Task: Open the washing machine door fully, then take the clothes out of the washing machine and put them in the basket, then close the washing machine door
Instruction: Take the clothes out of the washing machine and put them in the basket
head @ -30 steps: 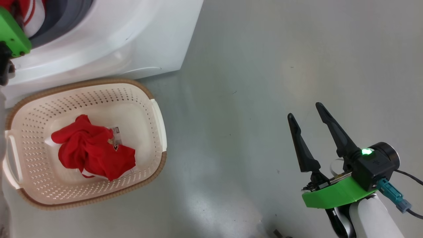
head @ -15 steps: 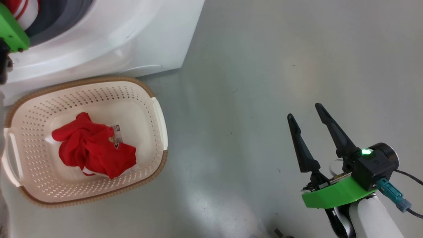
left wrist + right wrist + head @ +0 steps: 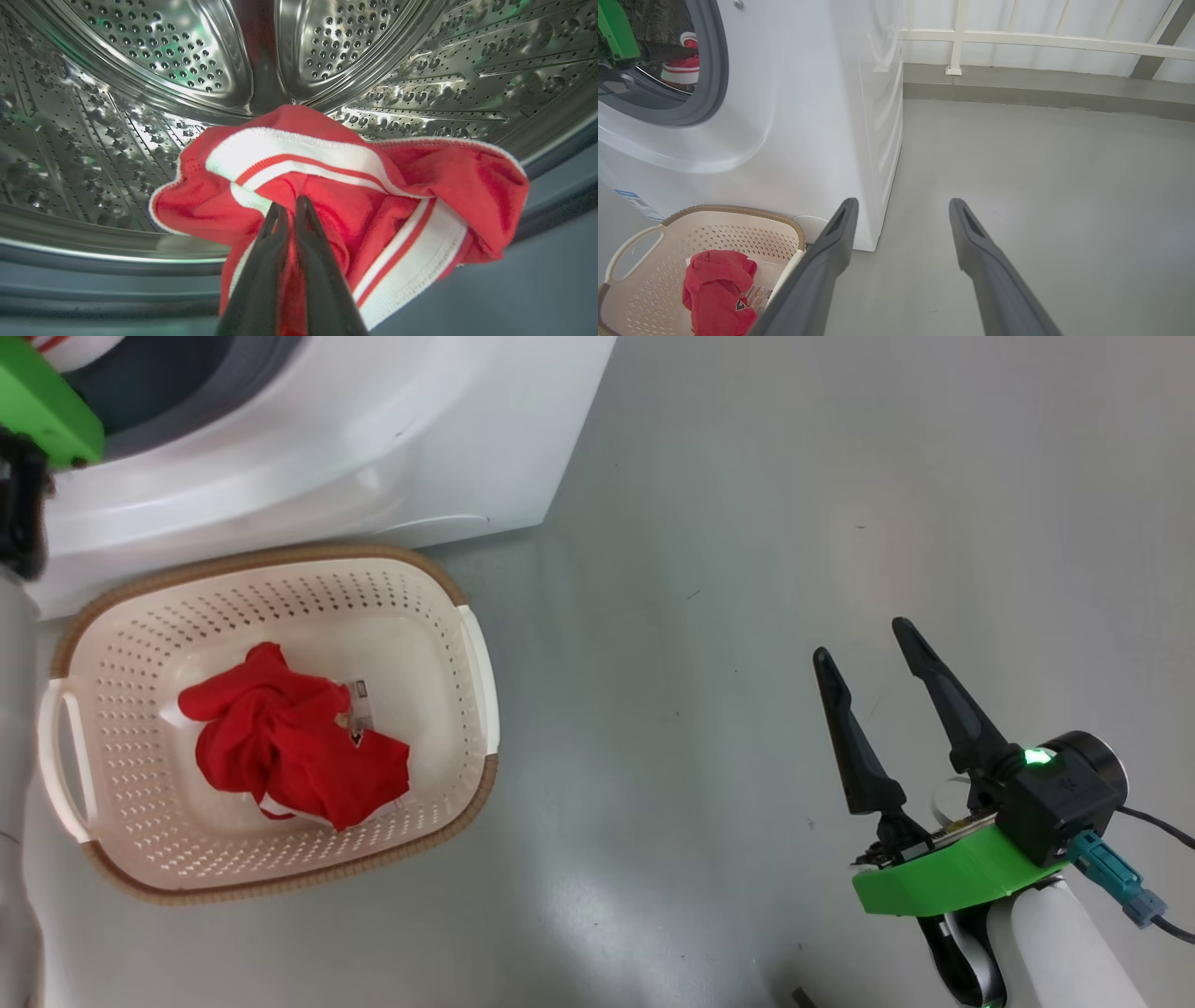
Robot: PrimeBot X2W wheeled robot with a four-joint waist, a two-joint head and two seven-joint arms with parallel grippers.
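two red garments (image 3: 299,751), one basket (image 3: 280,607)

A grey floor (image 3: 1041,163) spreads beyond the right fingers (image 3: 973,247); far past their tips, a white railing (image 3: 1017,41) stands above a grey kerb (image 3: 1017,88).

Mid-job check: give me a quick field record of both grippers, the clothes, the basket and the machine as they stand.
left gripper: shut on a red garment with white stripes, inside the steel drum
right gripper: open, holding nothing, over the grey floor
basket: on the floor, close in front of the washing machine
basket contents: one crumpled red garment
left to do: striped garment not yet in the basket
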